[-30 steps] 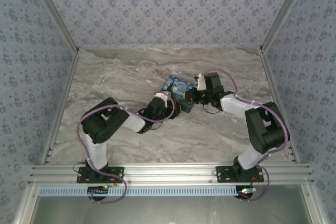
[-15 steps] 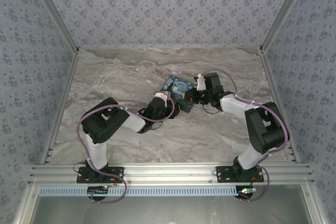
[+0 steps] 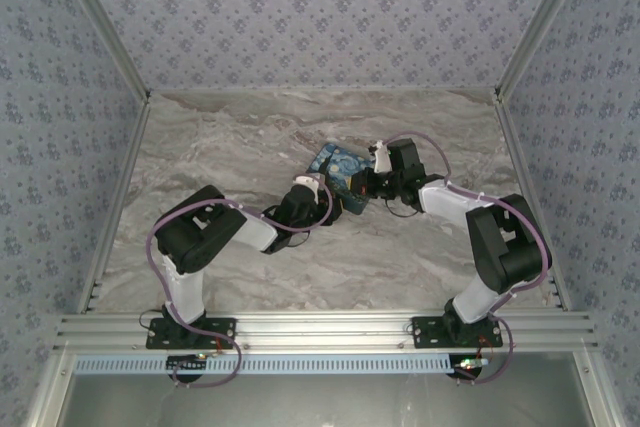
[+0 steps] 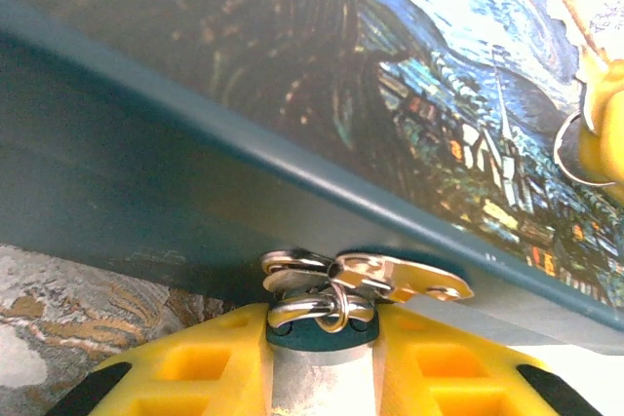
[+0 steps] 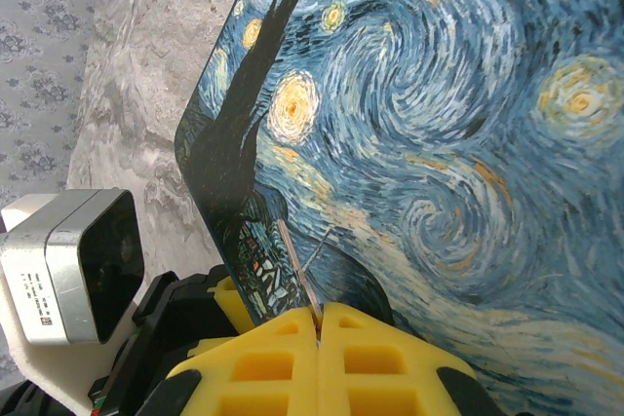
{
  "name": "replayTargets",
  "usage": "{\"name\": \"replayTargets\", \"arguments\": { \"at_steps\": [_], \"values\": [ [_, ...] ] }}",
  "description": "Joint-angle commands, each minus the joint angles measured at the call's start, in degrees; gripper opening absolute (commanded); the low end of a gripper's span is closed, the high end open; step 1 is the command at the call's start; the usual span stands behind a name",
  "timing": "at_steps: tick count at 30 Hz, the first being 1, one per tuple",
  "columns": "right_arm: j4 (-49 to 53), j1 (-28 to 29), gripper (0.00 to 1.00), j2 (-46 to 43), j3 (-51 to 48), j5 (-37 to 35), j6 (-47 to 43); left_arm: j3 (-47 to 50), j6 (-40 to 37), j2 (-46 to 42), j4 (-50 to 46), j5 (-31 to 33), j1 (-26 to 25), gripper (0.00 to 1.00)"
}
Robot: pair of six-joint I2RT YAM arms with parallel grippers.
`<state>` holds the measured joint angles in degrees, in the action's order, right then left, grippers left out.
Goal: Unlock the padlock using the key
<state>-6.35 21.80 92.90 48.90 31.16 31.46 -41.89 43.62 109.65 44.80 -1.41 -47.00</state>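
Reaching in from the left over the table (image 3: 230, 147), the left gripper (image 4: 322, 323) sat at the near lower edge of the box (image 3: 338, 169), which lay flat around the middle of the marble top. In the left wrist view its yellow fingers (image 4: 205, 362) stood on either side of the padlock (image 4: 314, 331), whose silvery body filled the narrow space between them. No gap showed on either side, so the gripper looked clamped on the padlock. Just above the fingers, silvery loops and a flat metal plate (image 4: 400, 280) lay against the box's dark side wall. Which loop was the shackle could not be told.

The box's lid bore a swirling blue-and-yellow painting print, and its surface ran up and to the right in that view.

Further right, the right gripper (image 5: 319, 314) hung over the box's far right side, facing the left one across the lid. Its yellow fingers were pressed together, pinching the key (image 5: 294, 265), which stuck out from between the tips as a thin silvery blade, seen edge-on over the print. A fine wire ring (image 4: 568, 148) hung beside that gripper in the left wrist view. The key was apart from the padlock, with part of the lid between them.

The left wrist's grey camera (image 5: 73, 265) showed at the lower left of the right wrist view, just beside the box's corner.
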Motion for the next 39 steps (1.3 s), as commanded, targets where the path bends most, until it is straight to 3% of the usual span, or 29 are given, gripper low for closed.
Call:
{"name": "replayTargets", "arguments": {
  "at_steps": [1,4,16,25,39],
  "values": [
    [2.4,0.5,0.0,-0.7,-1.2,-0.7,-0.6,-1.6,0.1,0.1,0.8,0.8,0.0,0.27],
    [1.9,0.3,0.0,-2.2,-0.8,-0.4,-1.2,-1.4,0.4,-0.4,0.7,0.2,0.0,0.21],
    [9.0,-1.4,0.0,-16.5,-4.7,-3.4,-13.6,-3.3,5.4,-4.5,-7.9,-3.6,0.2,0.22],
    [9.3,4.9,0.0,-27.8,-17.2,-8.6,-21.0,-5.5,11.4,-6.9,-13.8,-7.4,0.1,0.21],
    [-1.7,11.3,0.0,-25.1,-25.7,-18.4,-24.6,-5.2,20.6,-10.0,-16.2,-9.9,-0.3,0.2]
  ]
}}
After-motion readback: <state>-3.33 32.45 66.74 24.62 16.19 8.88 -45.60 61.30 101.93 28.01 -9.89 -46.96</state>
